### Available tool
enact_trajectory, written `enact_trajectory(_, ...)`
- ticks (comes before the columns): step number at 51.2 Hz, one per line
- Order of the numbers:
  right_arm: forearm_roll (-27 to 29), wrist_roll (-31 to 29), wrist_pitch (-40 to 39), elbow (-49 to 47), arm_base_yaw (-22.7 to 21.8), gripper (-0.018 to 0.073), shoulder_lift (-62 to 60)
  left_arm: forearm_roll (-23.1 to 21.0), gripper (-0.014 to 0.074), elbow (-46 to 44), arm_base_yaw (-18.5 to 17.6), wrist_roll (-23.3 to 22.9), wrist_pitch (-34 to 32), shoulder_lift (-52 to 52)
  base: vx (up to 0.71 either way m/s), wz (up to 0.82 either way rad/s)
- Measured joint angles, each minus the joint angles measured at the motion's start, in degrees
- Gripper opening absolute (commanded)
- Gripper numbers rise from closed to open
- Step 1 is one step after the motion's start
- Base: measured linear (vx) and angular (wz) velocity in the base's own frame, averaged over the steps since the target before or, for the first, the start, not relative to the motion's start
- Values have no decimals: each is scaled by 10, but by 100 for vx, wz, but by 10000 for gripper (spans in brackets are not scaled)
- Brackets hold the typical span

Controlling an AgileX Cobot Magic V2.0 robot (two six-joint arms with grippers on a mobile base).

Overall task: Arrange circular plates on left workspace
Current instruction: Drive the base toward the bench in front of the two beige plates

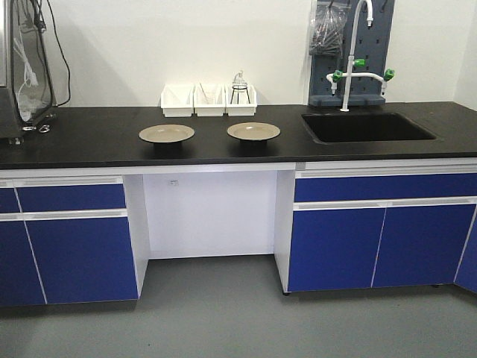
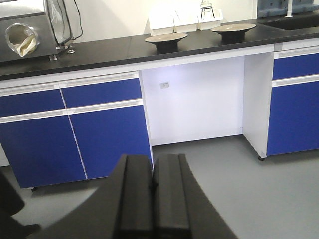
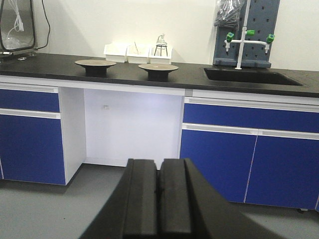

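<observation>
Two round tan plates stand side by side on the black countertop (image 1: 89, 138), each on a dark foot. The left plate (image 1: 166, 133) (image 2: 166, 38) (image 3: 95, 63) and the right plate (image 1: 253, 131) (image 2: 233, 28) (image 3: 158, 67) sit in front of the white bins. My left gripper (image 2: 152, 162) is shut with nothing in it, at about counter height and far from the counter. Equally high and far back, my right gripper (image 3: 158, 164) is shut and empty. Neither gripper shows in the front view.
Three white bins (image 1: 209, 100) line the wall behind the plates, one holding a glass flask on a stand (image 1: 238, 86). A recessed sink (image 1: 365, 127) with a tap and pegboard lies to the right. Equipment (image 1: 22, 67) stands at the counter's left end. Blue cabinets (image 1: 74, 246) flank a knee gap.
</observation>
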Motion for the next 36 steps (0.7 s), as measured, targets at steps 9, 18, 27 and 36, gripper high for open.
enact_trajectory(9,0,0,0,0,0,-6,0,0,0,0,0,0,0,0,0,0)
enact_trajectory(18,0,0,0,0,0,-6,0,0,0,0,0,0,0,0,0,0)
enact_trajectory(27,0,0,0,0,0,-6,0,0,0,0,0,0,0,0,0,1)
enact_trajectory(36,0,0,0,0,0,-6,0,0,0,0,0,0,0,0,4,3)
